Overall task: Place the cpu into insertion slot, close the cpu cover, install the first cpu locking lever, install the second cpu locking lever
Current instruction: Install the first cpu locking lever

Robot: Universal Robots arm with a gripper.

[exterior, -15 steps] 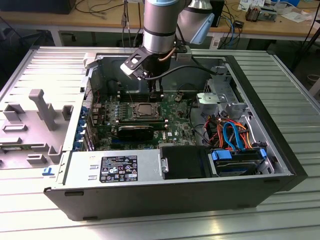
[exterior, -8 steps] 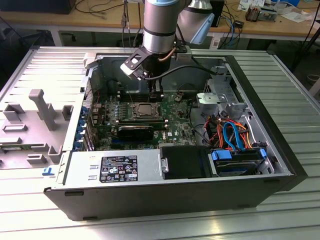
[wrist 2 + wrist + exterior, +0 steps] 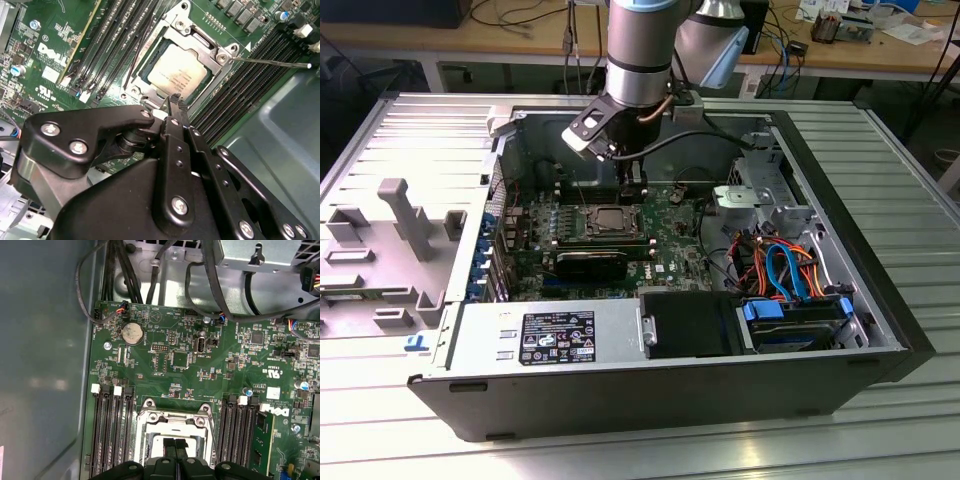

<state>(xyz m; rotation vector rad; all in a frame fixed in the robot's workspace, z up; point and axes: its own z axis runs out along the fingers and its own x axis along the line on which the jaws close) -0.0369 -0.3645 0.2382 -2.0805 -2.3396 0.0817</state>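
The cpu lies flat in the insertion slot on the green motherboard, its silver top showing through the window of the cpu cover, which lies down over it. One thin locking lever sticks out from a socket corner over the memory slots. Another lever runs along the socket's side. My gripper hangs just above the socket's edge, fingers shut together and holding nothing. In the first wrist view my gripper is over the cover. In the exterior view my gripper hovers at the far edge of the cpu.
Black memory slots flank the socket on both sides. A black block sits in front of the socket. The power supply, a drive with a blue bracket and orange and blue cables fill the case's near side.
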